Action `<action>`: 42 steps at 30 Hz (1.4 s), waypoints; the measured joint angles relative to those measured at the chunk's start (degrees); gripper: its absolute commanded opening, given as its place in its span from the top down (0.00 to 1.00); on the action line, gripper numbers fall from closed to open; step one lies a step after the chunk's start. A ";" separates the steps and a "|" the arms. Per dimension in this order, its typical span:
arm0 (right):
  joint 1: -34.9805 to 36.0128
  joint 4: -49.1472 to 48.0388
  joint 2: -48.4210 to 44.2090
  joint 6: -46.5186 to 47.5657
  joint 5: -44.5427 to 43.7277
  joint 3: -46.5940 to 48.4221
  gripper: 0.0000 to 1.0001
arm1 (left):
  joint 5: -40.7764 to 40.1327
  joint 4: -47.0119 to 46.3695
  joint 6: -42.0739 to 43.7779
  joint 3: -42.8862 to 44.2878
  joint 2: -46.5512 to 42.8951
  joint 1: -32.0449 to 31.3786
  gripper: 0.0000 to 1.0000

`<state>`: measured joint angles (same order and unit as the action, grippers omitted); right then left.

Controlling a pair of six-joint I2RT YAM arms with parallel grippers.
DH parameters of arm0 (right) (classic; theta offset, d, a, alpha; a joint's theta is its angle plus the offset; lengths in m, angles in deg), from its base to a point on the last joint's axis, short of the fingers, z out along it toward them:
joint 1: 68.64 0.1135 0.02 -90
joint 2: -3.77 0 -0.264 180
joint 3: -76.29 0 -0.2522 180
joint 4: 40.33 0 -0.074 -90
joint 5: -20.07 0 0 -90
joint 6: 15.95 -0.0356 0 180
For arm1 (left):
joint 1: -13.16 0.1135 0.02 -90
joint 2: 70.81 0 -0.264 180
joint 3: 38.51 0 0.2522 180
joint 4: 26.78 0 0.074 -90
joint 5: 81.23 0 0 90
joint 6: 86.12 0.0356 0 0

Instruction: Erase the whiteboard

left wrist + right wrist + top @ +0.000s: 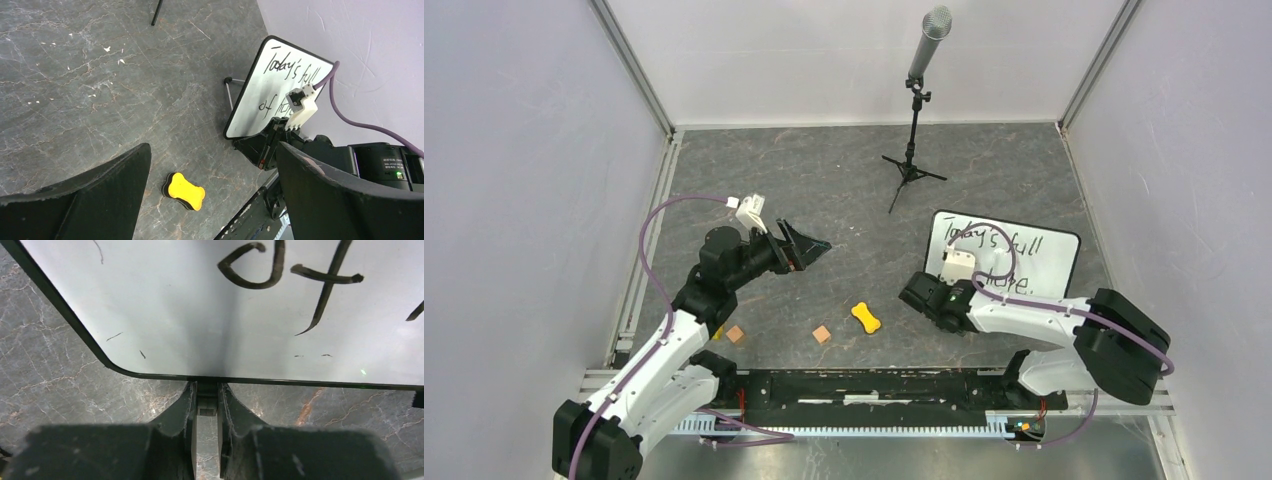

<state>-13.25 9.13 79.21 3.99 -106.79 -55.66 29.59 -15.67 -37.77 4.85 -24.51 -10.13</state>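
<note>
The whiteboard [1024, 255] lies at the right of the table with black handwriting "Today's full of hope" on it. It also shows in the left wrist view [272, 82], tilted up, and fills the top of the right wrist view [200, 315]. My right gripper [929, 290] [206, 392] is shut on a small black foot at the board's near rim. My left gripper [804, 245] [212, 147] is open and empty, held above the table to the left. A yellow bone-shaped eraser [865, 317] [185, 191] lies on the table between the arms, below the left gripper's fingers.
A microphone on a black tripod stand [913, 150] stands at the back centre. Two small brown blocks [822, 334] [735, 334] lie near the front. White walls enclose the dark marbled table [844, 190]. A black rail [874, 385] runs along the near edge.
</note>
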 measured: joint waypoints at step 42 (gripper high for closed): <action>5.66 -20.17 -21.88 53.72 27.47 -9.60 0.22 | -1.95 4.81 0.15 0.28 -1.46 0.00 0.00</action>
<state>-7.59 -11.04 57.33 57.72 -79.32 -65.26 27.64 -10.87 -37.61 5.14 -25.97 -10.13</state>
